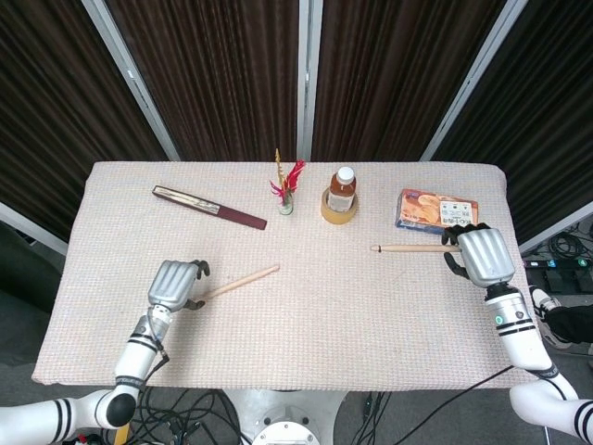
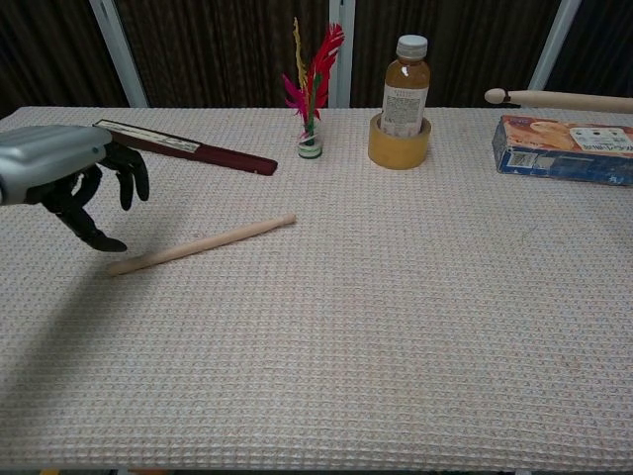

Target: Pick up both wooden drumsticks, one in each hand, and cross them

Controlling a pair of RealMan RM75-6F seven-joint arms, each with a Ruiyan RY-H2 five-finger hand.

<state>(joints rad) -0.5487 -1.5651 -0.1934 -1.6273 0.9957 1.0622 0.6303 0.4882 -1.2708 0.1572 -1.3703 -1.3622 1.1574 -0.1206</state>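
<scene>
One wooden drumstick (image 1: 243, 281) (image 2: 203, 243) lies flat on the cloth, left of centre. My left hand (image 1: 172, 283) (image 2: 59, 176) hovers over its near end with fingers spread, holding nothing. The other drumstick (image 1: 412, 247) (image 2: 559, 99) is lifted off the table, roughly level, tip pointing left. My right hand (image 1: 482, 255) grips its butt end in the head view; in the chest view that hand is out of frame and only the stick shows.
A folded dark red fan (image 1: 209, 206) lies at the back left. A feather shuttlecock (image 1: 286, 188), a bottle (image 1: 342, 189) standing in a tape roll (image 2: 399, 142), and a snack box (image 1: 437, 211) stand along the back.
</scene>
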